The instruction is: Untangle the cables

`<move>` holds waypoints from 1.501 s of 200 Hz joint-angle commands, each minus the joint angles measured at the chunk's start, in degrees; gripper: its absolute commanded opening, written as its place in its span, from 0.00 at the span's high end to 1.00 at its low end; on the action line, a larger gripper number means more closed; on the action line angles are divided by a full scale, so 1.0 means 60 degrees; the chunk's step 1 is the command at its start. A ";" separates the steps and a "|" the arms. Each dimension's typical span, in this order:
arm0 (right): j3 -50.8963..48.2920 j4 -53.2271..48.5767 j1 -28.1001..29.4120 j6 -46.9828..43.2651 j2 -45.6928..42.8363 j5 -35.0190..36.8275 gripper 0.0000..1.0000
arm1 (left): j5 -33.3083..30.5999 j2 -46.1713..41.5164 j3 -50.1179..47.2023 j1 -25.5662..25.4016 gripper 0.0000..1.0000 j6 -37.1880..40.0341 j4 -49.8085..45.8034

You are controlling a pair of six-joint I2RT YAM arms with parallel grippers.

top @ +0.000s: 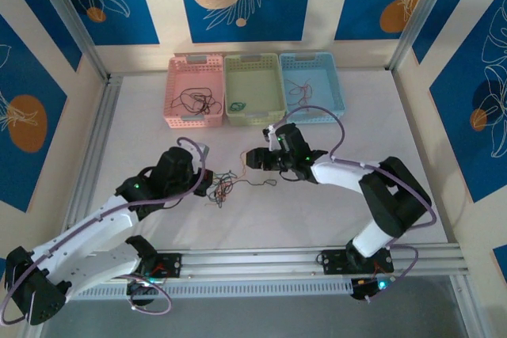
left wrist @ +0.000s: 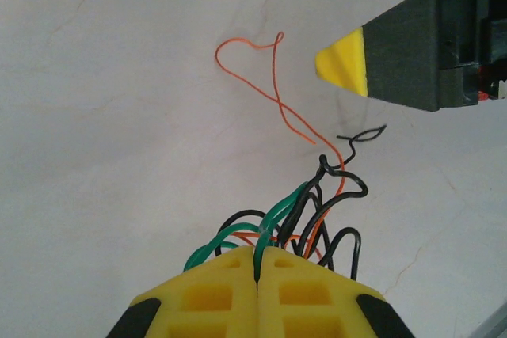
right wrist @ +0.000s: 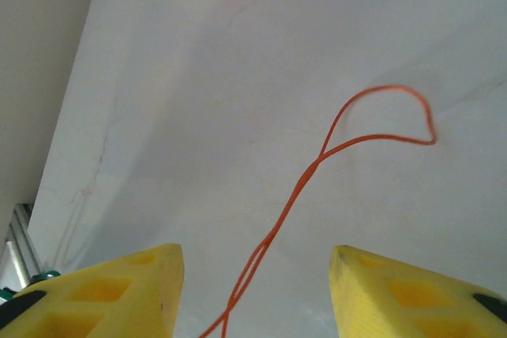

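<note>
**Mia:** Where are the cables?

**Ben:** The cables [top: 223,187] lie in a small messy bunch on the white surface [top: 317,219]. They are between the two arms, closer to the left one.

**Mia:** What is the left end effector doing?

**Ben:** The left end effector [left wrist: 257,257] is clenched. Its yellow pads press together, and green, black and orange strands poke out from between them. So it is grasping the cables.

**Mia:** And the right end effector?

**Ben:** The right end effector [right wrist: 257,267] is released. Its two yellow pads stand apart. An orange wire [right wrist: 317,162] runs up through the gap and makes a loop on the surface. It does not touch either pad.

**Mia:** What is at the back?

**Ben:** Three baskets stand side by side. The pink basket [top: 195,59] has thin black wires in it. The green basket [top: 253,58] has a green wire. The blue basket [top: 310,58] has a thin wire too, but it is too small for me to tell the colour.
</note>
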 commanded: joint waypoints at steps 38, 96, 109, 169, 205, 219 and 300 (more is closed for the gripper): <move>0.0827 -0.0145 -0.0237 0.1209 0.1222 -0.1766 0.48 | -0.0179 0.0415 -0.0346 -0.0080 1.00 0.0310 0.0341; 0.1410 -0.0874 0.0026 0.1216 0.1829 -0.2147 0.50 | -0.0570 0.0553 -0.0568 -0.0072 1.00 0.0469 0.0326; 0.1540 -0.1105 0.0112 0.1233 0.1957 -0.2100 0.51 | -0.0666 0.0523 -0.0587 -0.0075 1.00 0.0513 0.0218; 0.1968 -0.1486 0.0523 0.1271 0.2472 -0.2468 0.53 | -0.0670 0.0462 -0.0724 -0.0080 1.00 0.0429 0.0289; 0.2155 -0.1656 0.0622 0.1179 0.2631 -0.2456 0.64 | -0.0699 0.0464 -0.0736 -0.0071 1.00 0.0424 0.0223; 0.2112 -0.1600 0.0609 0.1177 0.2573 -0.2409 0.78 | -0.0676 0.0438 -0.0714 -0.0075 1.00 0.0436 0.0205; -0.0127 0.0675 -0.1112 0.2162 0.0824 -0.2296 1.00 | -0.1430 -0.1158 0.0809 -0.0077 1.00 0.0512 -0.2118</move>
